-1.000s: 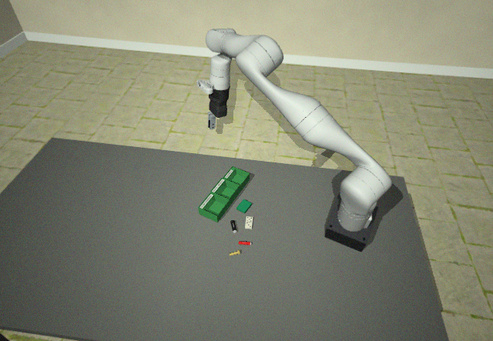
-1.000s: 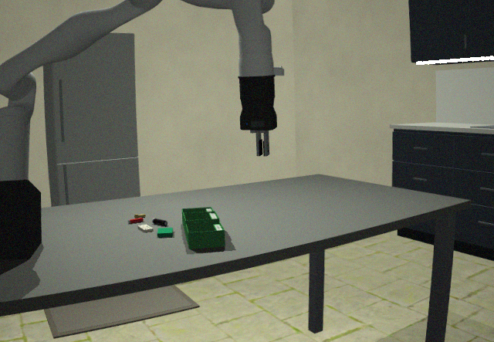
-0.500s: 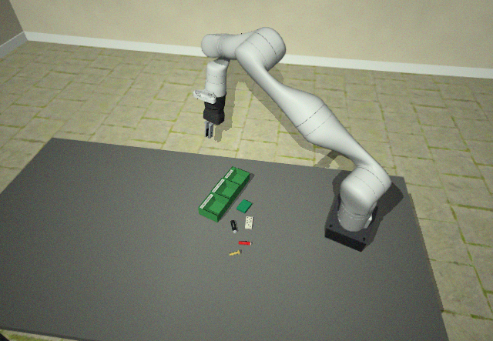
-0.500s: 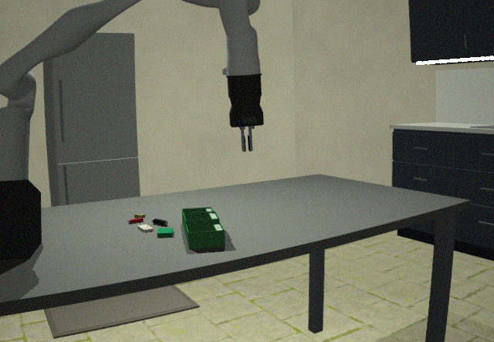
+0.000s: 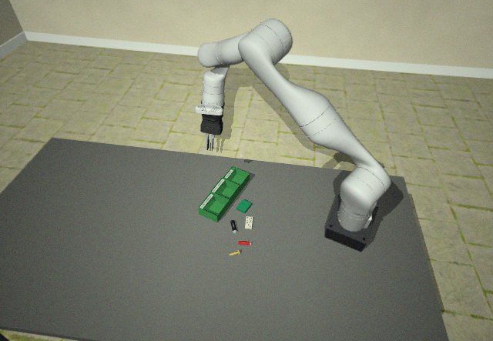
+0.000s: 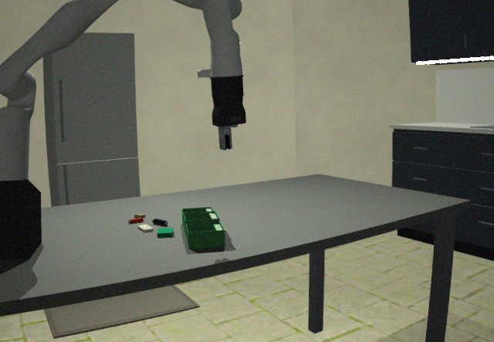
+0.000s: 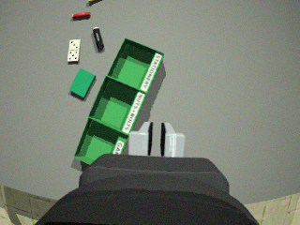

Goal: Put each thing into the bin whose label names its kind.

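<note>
A row of three joined green bins (image 5: 224,193) with white labels stands on the grey table; it also shows in the exterior view (image 6: 202,228) and the wrist view (image 7: 120,105). All three look empty. Beside them lie a green flat block (image 5: 244,205), a white domino-like tile (image 5: 249,222), a black cylinder with a pale tip (image 5: 233,225), a small red piece (image 5: 244,242) and a yellow bolt (image 5: 235,252). My gripper (image 5: 209,143) (image 7: 157,134) hangs high above the table near the far end of the bins, fingers nearly together with nothing between them.
The arm's base (image 5: 350,229) stands on the table to the right of the things. The table's far edge lies just below the gripper in the top view. A fridge (image 6: 93,119) and dark cabinets (image 6: 442,178) stand beyond the table.
</note>
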Motion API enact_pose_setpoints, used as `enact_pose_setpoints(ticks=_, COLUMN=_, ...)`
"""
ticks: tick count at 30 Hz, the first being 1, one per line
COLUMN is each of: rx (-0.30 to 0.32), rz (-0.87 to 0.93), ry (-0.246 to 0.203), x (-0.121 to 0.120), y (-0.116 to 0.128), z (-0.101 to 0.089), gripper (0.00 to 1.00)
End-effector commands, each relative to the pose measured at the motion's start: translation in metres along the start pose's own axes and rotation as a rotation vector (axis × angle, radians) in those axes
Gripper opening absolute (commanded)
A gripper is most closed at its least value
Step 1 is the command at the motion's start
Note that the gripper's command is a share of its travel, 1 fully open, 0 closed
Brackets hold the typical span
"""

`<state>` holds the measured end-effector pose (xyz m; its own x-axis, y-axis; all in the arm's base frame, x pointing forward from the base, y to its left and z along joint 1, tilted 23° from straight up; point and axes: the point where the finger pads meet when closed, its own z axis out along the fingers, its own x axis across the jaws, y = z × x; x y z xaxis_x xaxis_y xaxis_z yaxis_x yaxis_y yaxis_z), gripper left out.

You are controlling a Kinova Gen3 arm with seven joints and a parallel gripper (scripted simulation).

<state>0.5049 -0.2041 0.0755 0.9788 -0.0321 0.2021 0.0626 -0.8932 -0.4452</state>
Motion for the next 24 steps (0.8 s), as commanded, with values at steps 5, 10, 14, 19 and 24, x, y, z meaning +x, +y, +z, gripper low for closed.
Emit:
enact_pose_setpoints(ticks=5, rx=-0.009, rz=-0.196, ry=0.005, x=-0.011, y=-0.036, z=-0.006, gripper=0.31)
enact_pose_setpoints(ticks=10, rx=-0.010, rz=-0.293, ry=0.000, x=-0.018, y=-0.049, z=-0.005, gripper=0.31)
enact_pose_setpoints(ticks=14, rx=-0.012, rz=-0.437, ry=-0.008, x=-0.029, y=-0.068, z=-0.003, gripper=0.31)
enact_pose_setpoints(ticks=19, rx=-0.014, rz=-0.635, ry=-0.022, x=-0.047, y=-0.093, z=0.000, gripper=0.31)
enact_pose_setpoints(ticks=24, rx=-0.015, rz=-0.836, ry=-0.039, x=-0.067, y=-0.117, z=0.004, gripper=0.31)
